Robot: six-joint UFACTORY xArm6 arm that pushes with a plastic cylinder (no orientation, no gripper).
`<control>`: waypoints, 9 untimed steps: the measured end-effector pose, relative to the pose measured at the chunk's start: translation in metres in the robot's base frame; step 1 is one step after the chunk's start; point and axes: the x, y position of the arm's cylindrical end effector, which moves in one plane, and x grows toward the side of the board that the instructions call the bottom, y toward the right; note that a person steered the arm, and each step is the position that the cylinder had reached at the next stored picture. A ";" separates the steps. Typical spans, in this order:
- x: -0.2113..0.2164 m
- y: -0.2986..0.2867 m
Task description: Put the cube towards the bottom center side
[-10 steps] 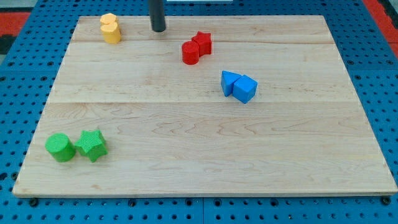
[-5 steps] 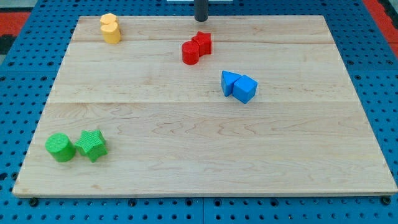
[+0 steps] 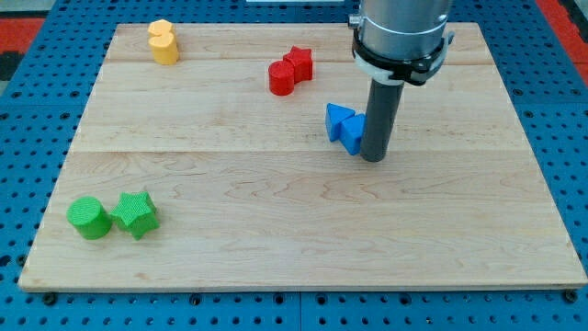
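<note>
The blue cube (image 3: 353, 135) sits right of the board's middle, partly hidden behind my rod. A blue triangular block (image 3: 337, 120) touches its left side. My tip (image 3: 372, 158) rests on the board right against the cube's right side, slightly toward the view's bottom. The arm's grey body fills the view's top above it.
A red cylinder (image 3: 281, 78) and red star (image 3: 299, 62) sit together at the top middle. Two yellow blocks (image 3: 163, 41) stand at the top left. A green cylinder (image 3: 88, 218) and green star (image 3: 136, 214) sit at the bottom left. The wooden board (image 3: 303, 248) lies on blue pegboard.
My rod moved from the top edge, first rightward, then down to the blue cube's right side. The cube and triangle have shifted slightly left; the other blocks have not visibly shifted.
</note>
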 end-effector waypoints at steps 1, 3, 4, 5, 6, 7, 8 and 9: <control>-0.036 0.032; 0.008 -0.038; 0.058 -0.057; 0.029 -0.040; 0.019 -0.060; 0.024 -0.107; 0.044 -0.106; 0.062 -0.113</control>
